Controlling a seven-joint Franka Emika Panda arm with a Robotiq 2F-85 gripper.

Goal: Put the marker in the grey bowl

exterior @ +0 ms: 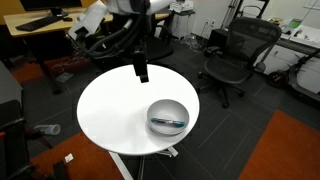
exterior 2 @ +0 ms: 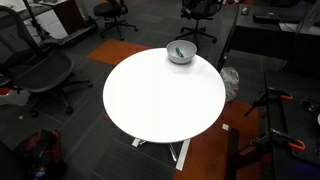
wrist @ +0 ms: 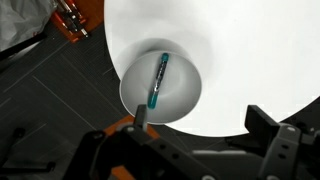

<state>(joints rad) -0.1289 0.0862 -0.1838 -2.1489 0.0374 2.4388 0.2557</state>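
Wide open and empty, the tool (wrist: 200,116) is seen at the bottom of the wrist view. The marker (wrist: 158,82) is found inside the grey bowl (wrist: 188,92), near the table (wrist: 250,50) edge at centre frame.

The arm (exterior: 138,30) runs off the top edge. In the far grey bowl (exterior 2: 190,55), the marker (exterior 2: 178,49) is small but visible.

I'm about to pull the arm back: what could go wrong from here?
The grey bowl sits close to the table rim, so a knock could push it off. The open gripper hangs nearby; a low retreat might clip the bowl and spill the marker lying inside.
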